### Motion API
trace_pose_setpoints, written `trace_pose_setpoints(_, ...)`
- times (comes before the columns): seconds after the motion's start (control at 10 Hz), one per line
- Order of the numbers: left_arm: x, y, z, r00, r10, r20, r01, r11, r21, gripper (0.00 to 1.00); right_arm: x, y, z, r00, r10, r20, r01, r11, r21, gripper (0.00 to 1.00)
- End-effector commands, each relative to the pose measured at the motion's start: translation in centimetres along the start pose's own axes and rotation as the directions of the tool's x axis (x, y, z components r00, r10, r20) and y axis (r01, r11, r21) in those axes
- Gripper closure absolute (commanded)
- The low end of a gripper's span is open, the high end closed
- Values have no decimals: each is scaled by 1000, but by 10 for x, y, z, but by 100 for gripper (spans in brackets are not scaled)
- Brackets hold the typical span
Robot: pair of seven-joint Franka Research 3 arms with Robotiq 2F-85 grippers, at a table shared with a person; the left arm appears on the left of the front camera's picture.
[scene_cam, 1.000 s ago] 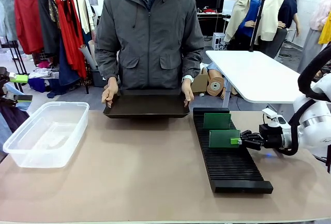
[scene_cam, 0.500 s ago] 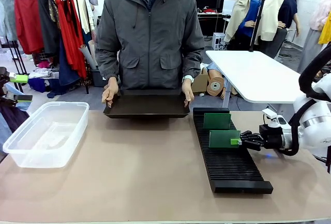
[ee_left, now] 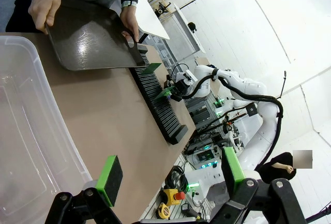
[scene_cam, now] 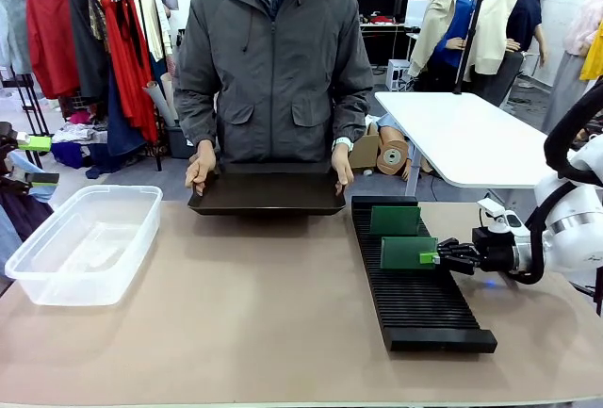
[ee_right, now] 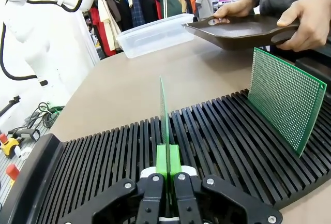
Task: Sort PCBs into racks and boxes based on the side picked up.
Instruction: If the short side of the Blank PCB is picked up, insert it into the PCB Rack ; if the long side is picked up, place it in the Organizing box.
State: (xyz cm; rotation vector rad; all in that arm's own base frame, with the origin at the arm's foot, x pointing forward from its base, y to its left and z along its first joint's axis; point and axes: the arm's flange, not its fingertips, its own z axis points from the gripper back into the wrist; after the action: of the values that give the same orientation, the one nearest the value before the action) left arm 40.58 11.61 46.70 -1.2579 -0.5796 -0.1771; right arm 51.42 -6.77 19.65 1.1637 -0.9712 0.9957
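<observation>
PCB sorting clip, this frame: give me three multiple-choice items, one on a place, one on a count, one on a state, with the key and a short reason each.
1. Where is the right gripper's PCB?
A. in the clear tub
B. upright at the rack
C. on the dark tray

2. How many PCBs stand at the rack, counting the second PCB?
A. two
B. four
C. none

3. How is the dark tray kept?
A. lying alone on the table
B. gripped by the left gripper
C. held by the person's hands at both ends

Key: 1 B, its edge meets the slots; 2 A, both stand upright; 3 C, one hand at each end.
</observation>
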Motion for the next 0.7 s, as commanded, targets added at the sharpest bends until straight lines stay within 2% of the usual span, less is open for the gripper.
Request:
trace_pose_setpoints(0.0, -1, -2, 1, 1000, -1, -2, 1, 1000, -8, 0, -17, 1, -9, 999, 2, -36, -4, 998, -67, 100)
trace_pose_setpoints(0.5, -1, -2, 1, 1000, -1, -2, 1, 1000, -8, 0, -9, 3, 2, 999, 24, 25, -22, 997, -68, 2)
trace_pose_setpoints(0.6, -1, -2, 1, 1000, -1, -2, 1, 1000, -8, 0, -8, 3, 4, 999, 24, 32, -22, 998, -64, 0)
